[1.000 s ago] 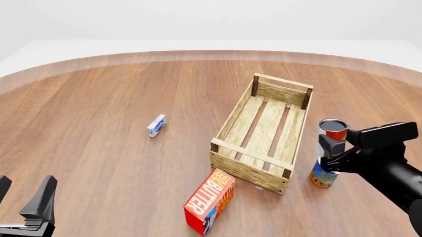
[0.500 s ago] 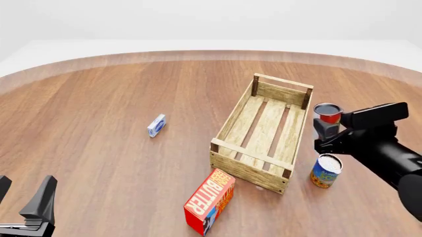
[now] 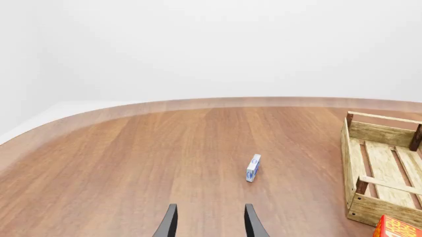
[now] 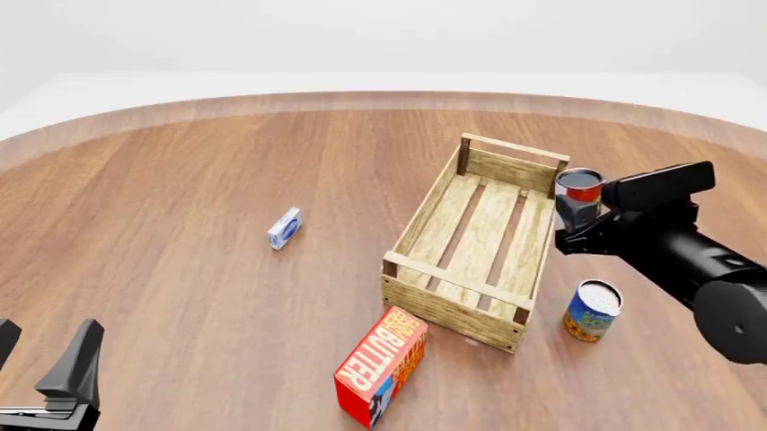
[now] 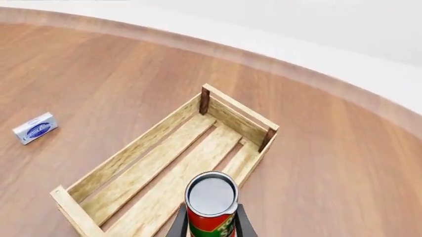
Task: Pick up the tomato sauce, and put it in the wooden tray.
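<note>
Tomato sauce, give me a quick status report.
Right gripper shut on the tomato sauce, held above the wooden tray's right wall. Left gripper open, idle. Nothing between can and tray.

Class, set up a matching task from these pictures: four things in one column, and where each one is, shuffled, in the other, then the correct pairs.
Things
1. tomato sauce can
2. blue-and-yellow can
3. butter box
4. small blue-and-white box

Places
A. alone on the table, left of the wooden tray
B. held in the right gripper above the tray's right edge
C. on the table by the tray's near end
D. standing on the table right of the tray

Pairs: 1-B, 2-D, 3-C, 4-A
</note>
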`<state>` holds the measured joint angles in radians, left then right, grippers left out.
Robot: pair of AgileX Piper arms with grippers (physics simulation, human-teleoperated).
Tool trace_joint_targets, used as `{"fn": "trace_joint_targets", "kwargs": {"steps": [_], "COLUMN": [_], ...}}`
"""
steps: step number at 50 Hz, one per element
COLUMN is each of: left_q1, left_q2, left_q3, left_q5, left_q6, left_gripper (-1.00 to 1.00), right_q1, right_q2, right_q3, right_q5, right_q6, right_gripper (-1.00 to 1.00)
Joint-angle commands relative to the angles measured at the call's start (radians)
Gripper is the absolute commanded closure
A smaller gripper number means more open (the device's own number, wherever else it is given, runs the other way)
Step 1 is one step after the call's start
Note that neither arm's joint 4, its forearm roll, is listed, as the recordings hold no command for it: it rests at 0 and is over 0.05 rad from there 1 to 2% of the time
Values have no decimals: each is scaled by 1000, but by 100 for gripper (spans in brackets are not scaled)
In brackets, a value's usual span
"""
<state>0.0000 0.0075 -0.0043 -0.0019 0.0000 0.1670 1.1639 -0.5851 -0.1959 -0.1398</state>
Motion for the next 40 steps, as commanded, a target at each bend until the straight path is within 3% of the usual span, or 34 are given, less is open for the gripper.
{"fn": "trace_joint_targets", "kwargs": {"steps": [1,40], "left_q1": [0,0], "left_q2": [0,0], "left_q3": [0,0], "left_q5": [0,0], "left_q6": [0,0], "left_gripper": [-100,-100], "right_q1": [10,25], "right_q2": [57,241], "right_q3": [-41,-119], "right_q5": [-31,-152], "right_q6": [19,40], "right_gripper": [100,100]}}
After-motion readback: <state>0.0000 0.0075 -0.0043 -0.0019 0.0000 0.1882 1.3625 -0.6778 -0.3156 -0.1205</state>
